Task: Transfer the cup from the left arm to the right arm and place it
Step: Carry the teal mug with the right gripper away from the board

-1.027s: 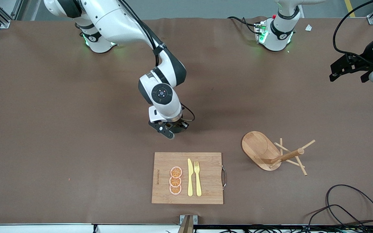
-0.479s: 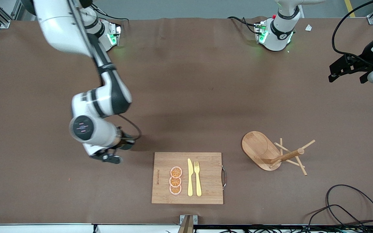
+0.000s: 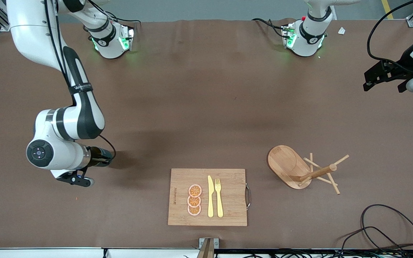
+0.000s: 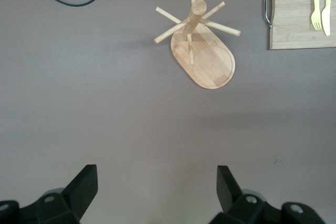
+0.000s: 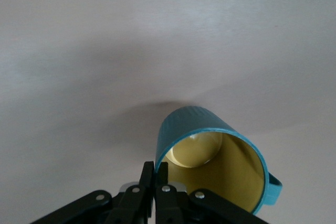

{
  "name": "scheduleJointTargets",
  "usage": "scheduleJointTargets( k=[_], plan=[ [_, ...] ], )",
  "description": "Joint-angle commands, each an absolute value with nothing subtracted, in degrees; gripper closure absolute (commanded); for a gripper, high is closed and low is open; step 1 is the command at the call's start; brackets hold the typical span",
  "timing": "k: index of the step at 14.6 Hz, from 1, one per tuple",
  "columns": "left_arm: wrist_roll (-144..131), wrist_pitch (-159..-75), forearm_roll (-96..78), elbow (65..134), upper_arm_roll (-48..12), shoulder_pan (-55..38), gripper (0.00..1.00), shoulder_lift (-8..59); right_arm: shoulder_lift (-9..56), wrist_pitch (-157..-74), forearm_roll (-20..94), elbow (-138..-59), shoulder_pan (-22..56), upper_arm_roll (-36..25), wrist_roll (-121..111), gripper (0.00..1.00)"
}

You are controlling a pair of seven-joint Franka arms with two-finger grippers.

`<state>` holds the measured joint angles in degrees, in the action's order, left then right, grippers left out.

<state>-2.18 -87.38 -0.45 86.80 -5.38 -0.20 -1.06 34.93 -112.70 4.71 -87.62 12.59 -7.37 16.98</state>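
The cup (image 5: pixel 210 150) is teal outside and tan-gold inside, with its handle (image 5: pixel 273 187) at one side. My right gripper (image 5: pixel 156 169) is shut on its rim, one finger inside and one outside. In the front view the cup (image 3: pixel 99 157) shows dark, held roughly upright low over bare table, toward the right arm's end from the cutting board. My right gripper (image 3: pixel 91 158) is at its rim. My left gripper (image 3: pixel 384 87) is open and empty, waiting high at the left arm's end of the table. It also shows in the left wrist view (image 4: pixel 156 187).
A wooden cutting board (image 3: pixel 228 179) near the front edge holds three orange slices (image 3: pixel 194 200), a yellow knife (image 3: pixel 210 197) and a fork (image 3: pixel 219 197). A wooden peg rack (image 3: pixel 299 170) stands upright beside it, also in the left wrist view (image 4: pixel 202 51). A black cable (image 3: pixel 389 229) loops at the front corner.
My right arm has swung with the cup from just above the board's far edge toward the right arm's end of the table. The left arm has not moved.
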Motion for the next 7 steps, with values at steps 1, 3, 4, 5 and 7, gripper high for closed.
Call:
scheduleJointTargets(
  k=[1,3,4,5,7],
  plan=[
    [-2.4,-88.0,-0.6,87.2,-5.3,-0.4,0.00,-1.6,27.4,-122.2,3.1,-101.4,10.8,-6.2,12.9,0.99],
    [-2.5,-88.0,-0.6,87.2,-5.3,-0.3,0.00,-1.6,26.5,-129.1,3.0,-106.8,9.8,-6.2,10.9,0.99],
    [-2.5,-88.0,-0.6,87.2,-5.3,-0.4,0.00,-1.6,26.5,-130.9,3.0,-107.7,9.8,-6.2,10.7,0.98],
    [-2.5,-88.0,-0.6,87.2,-5.3,-0.4,0.00,-1.6,26.5,-130.9,3.0,-107.8,9.6,-6.2,10.7,0.94],
    [-2.5,-88.0,-0.6,87.2,-5.3,-0.4,0.00,-1.7,26.5,-130.3,3.0,-107.1,9.6,-6.2,11.0,0.52]
  ],
)
